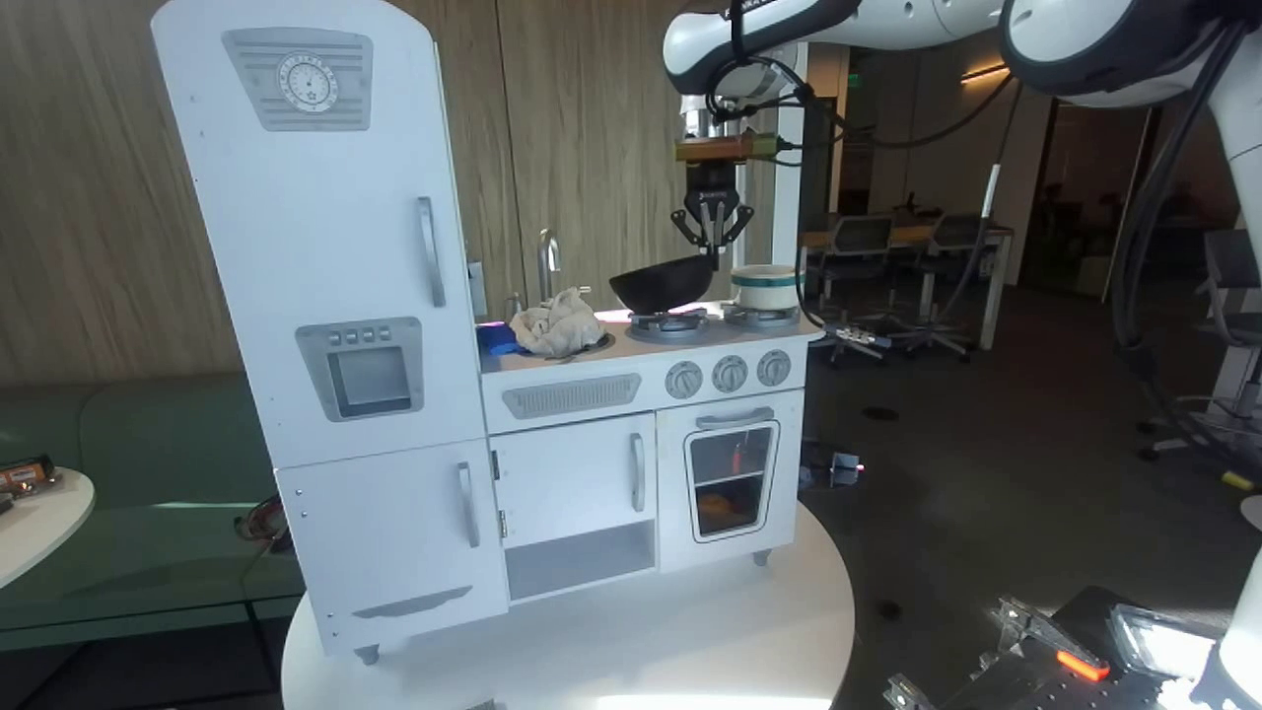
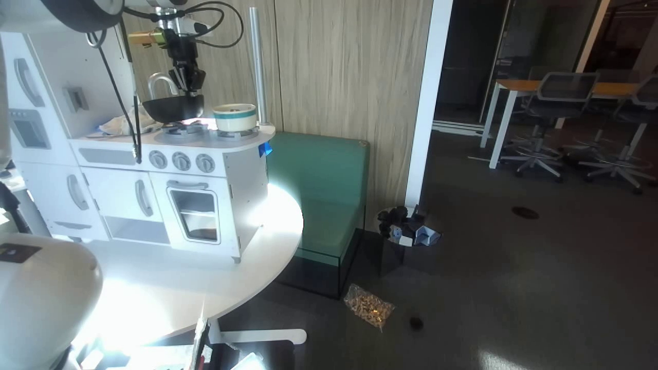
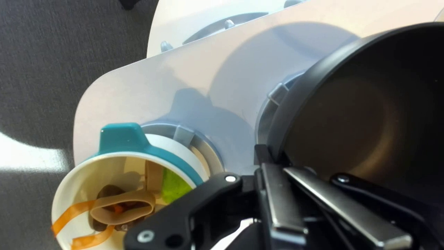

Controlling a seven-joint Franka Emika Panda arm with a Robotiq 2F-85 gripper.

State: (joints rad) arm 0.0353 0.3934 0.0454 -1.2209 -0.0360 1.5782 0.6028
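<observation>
My gripper point(image 1: 714, 258) is shut on the rim of a black pan point(image 1: 663, 286). In both exterior views the fingers point down onto the pan's near-pot side; the gripper point(image 2: 191, 93) and pan point(image 2: 172, 109) show there too. The pan tilts, its gripped side higher, over a grey burner point(image 1: 668, 327); whether its base touches the burner is unclear. In the wrist view the fingertips point(image 3: 269, 156) pinch the edge of the empty-looking pan point(image 3: 347, 111). Beside it, a white pot with a teal band point(image 3: 121, 139) holds several toy pieces. The pot point(image 1: 767, 289) stands on the burner alongside.
A crumpled cloth point(image 1: 559, 323) lies at the sink, with a faucet point(image 1: 548, 261) behind. The toy kitchen's tall fridge point(image 1: 325, 227) rises at one end of the counter. The kitchen stands on a round white table point(image 1: 631, 646). A vertical metal post point(image 2: 257, 67) stands behind the pot.
</observation>
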